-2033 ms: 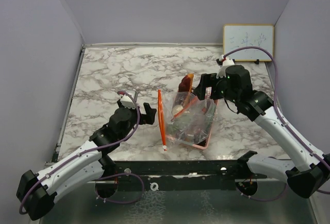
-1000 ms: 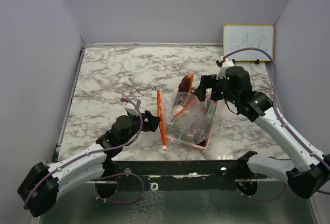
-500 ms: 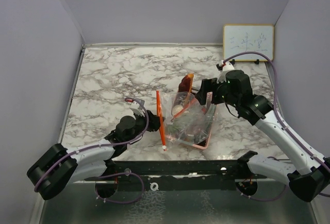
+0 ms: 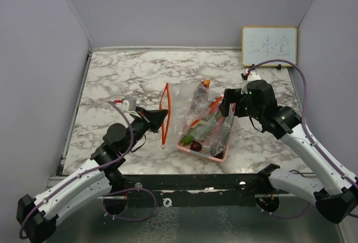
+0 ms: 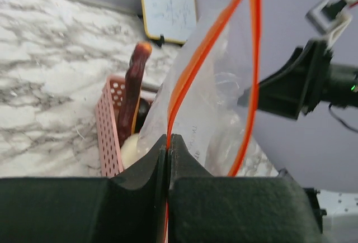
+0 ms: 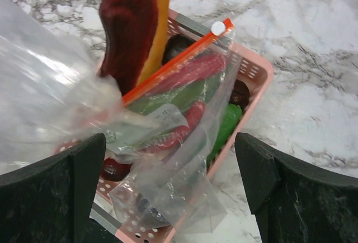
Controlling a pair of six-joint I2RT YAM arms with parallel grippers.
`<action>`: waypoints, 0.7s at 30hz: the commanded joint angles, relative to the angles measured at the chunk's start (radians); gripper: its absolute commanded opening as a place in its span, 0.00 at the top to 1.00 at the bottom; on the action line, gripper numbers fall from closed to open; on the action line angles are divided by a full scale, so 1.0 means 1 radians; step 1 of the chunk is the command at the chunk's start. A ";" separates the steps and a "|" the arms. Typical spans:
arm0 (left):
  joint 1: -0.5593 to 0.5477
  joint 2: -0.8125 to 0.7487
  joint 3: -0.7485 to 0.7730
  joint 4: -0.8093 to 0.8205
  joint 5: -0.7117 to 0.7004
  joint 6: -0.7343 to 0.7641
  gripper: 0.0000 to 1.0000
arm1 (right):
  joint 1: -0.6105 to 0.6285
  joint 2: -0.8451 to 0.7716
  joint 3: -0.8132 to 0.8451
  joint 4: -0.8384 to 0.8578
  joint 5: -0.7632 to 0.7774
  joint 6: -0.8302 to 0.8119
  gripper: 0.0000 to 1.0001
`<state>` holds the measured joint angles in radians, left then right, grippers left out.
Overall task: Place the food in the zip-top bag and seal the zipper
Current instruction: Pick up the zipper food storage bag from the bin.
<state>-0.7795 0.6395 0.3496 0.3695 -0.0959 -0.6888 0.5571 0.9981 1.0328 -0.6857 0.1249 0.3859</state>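
Observation:
The clear zip-top bag [image 4: 190, 106] is stretched out leftward from the pink basket [image 4: 219, 155], its orange zipper [image 4: 164, 114] standing nearly upright. My left gripper [image 4: 157, 118] is shut on that zipper edge [image 5: 168, 134], and the bag's mouth gapes open beyond the grip. The food [image 4: 202, 131] lies in the basket under the bag's loose end: red chili [image 6: 187, 128], a green piece [image 6: 226, 121], dark round pieces [image 6: 240, 93], a tall dark red and orange piece [image 6: 131, 28] and a white mushroom-like piece [image 5: 130, 151]. My right gripper [image 6: 170, 162] hangs open above the basket and the crumpled plastic, holding nothing.
A small whiteboard [image 4: 269, 46] leans against the back wall at the far right. The marble tabletop [image 4: 128, 75] is walled in on three sides. The zipper's white slider [image 6: 216, 28] sits at its near end.
My left gripper has shut on the orange zipper and drawn it left and up, stretching the bag away from the basket. The food in the basket now shows more. The right arm shifted slightly right.

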 commanded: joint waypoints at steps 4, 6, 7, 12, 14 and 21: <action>0.000 -0.209 0.163 -0.455 -0.302 0.073 1.00 | 0.006 -0.037 -0.015 -0.142 0.154 0.078 0.01; 0.000 -0.231 0.188 -0.519 -0.350 0.076 1.00 | 0.006 -0.027 -0.043 -0.129 0.122 0.092 0.01; -0.001 -0.237 0.197 -0.545 -0.368 0.080 1.00 | 0.006 -0.020 -0.057 -0.120 0.108 0.098 0.01; -0.001 -0.241 0.228 -0.618 -0.408 0.085 1.00 | 0.006 0.033 -0.108 -0.085 0.070 0.142 0.04; 0.000 -0.239 0.228 -0.617 -0.396 0.088 1.00 | 0.006 0.042 -0.111 -0.069 0.039 0.146 0.18; 0.000 -0.225 0.209 -0.585 -0.360 0.079 1.00 | 0.006 0.008 -0.047 -0.077 0.045 0.161 0.97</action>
<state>-0.7792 0.4076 0.5499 -0.2188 -0.4557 -0.6170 0.5571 1.0435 0.9195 -0.7712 0.1585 0.5201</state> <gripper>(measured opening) 0.018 0.123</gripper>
